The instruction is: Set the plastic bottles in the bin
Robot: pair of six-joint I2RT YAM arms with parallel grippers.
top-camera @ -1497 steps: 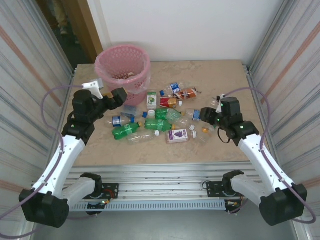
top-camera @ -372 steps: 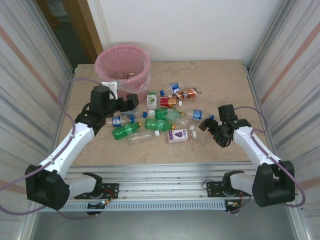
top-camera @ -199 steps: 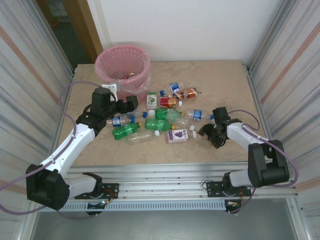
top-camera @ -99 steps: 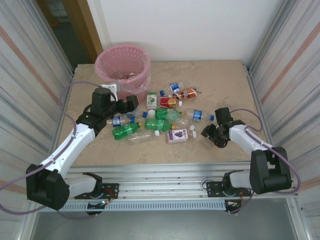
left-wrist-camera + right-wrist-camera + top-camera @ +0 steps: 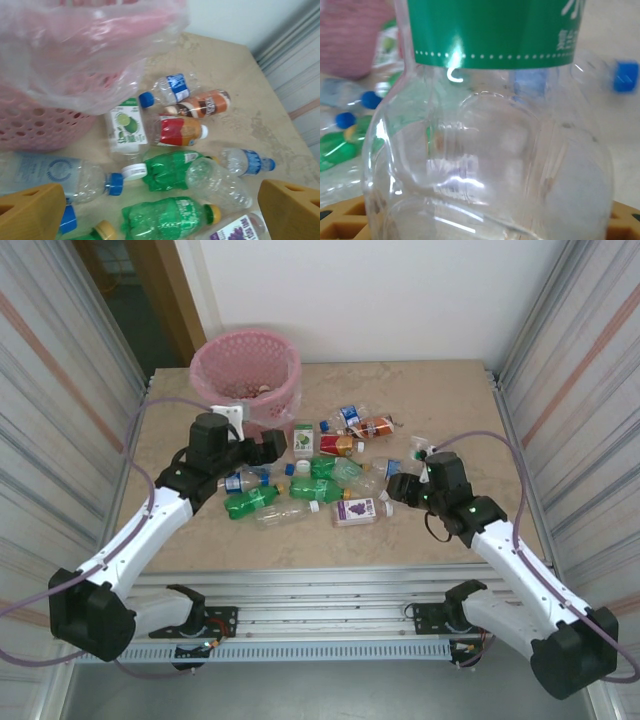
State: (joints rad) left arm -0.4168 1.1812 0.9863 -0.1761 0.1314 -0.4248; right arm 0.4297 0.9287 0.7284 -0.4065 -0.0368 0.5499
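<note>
here, dented clear plastic bottle (image 5: 485, 165)

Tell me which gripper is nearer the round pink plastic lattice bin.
Left. The left gripper hangs open just in front of the bin; the right gripper, shut on a clear green-labelled plastic bottle, sits across the bottle pile.

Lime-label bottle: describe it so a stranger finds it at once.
Start at the pink bin at the table's far left. Just right of its base sits a small bottle. Alone among its neighbours, it wears a white label picturing a lime.
</note>
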